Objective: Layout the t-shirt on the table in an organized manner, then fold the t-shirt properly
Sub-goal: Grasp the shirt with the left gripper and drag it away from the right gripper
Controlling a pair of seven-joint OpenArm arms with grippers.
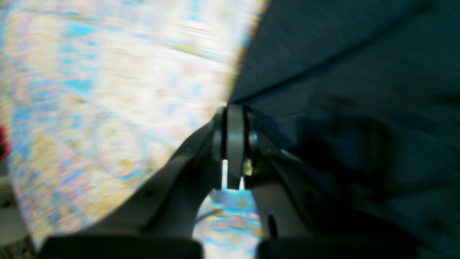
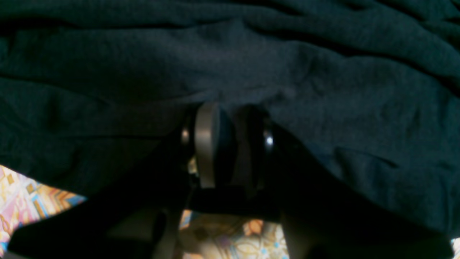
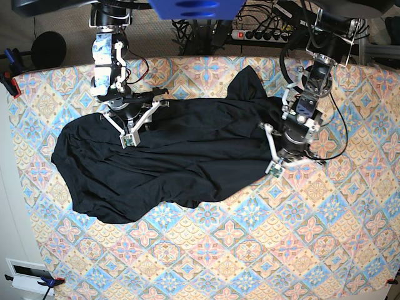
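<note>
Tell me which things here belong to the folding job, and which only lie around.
Belong to the job:
- black t-shirt
- table with its patterned cloth

Only lying around:
- power strip behind the table
- cables beside it
- red clamp at the table edge

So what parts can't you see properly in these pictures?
- Left wrist view: the table pattern is smeared by motion blur.
- Right wrist view: the right gripper sits in deep shadow against the t-shirt, so whether cloth is pinched is unclear.
- Base view: the sleeves are lost in the bunched black t-shirt; the arms' tops are cut off by the upper edge.
</note>
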